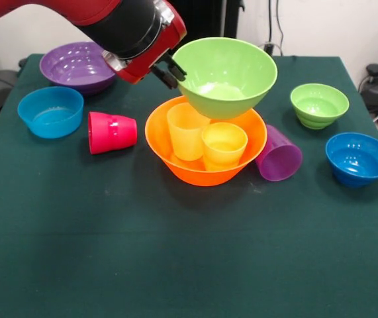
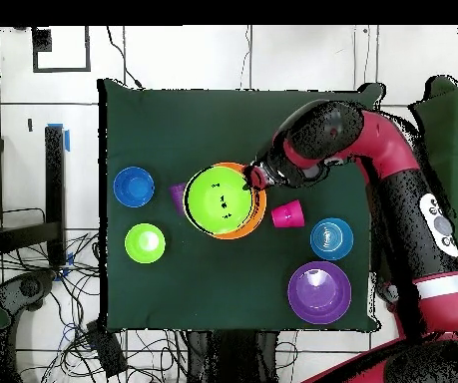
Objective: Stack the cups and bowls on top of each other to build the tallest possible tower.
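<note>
Claw (image 1: 171,71) clenched on the near-side rim of the large lime green bowl (image 1: 225,76), which hangs tilted above the large orange bowl (image 1: 205,165) at counter centre.

Bowls: six. Large orange holds two upright cups, the yellow-orange cup (image 1: 187,130) and the pale yellow cup (image 1: 224,146), side by side. Large purple bowl (image 1: 76,66) sits at the far left in the front view, a small blue bowl (image 1: 50,111) just in front of it. Small lime green bowl (image 1: 319,105) and second small blue bowl (image 1: 359,158) stand at the right, apart from each other.

Cups: four. Red-pink cup (image 1: 112,132) lies on its side left of the orange bowl; purple cup (image 1: 278,154) lies on its side against that bowl's right flank.

All but the held bowl rest on the dark green counter (image 1: 175,265).
</note>
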Tool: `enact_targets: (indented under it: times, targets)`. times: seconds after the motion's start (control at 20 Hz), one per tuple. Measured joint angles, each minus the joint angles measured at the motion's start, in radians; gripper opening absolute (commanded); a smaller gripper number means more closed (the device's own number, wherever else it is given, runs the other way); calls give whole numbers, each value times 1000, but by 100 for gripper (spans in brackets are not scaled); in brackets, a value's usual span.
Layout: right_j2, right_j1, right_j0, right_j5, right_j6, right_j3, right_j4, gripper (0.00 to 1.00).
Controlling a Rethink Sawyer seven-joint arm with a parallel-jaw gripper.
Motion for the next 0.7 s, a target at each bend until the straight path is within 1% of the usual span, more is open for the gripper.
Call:
enact_targets:
  times: [0.7]
  targets:
    - [0, 0, 0, 3, -1, -73, -6, 0]
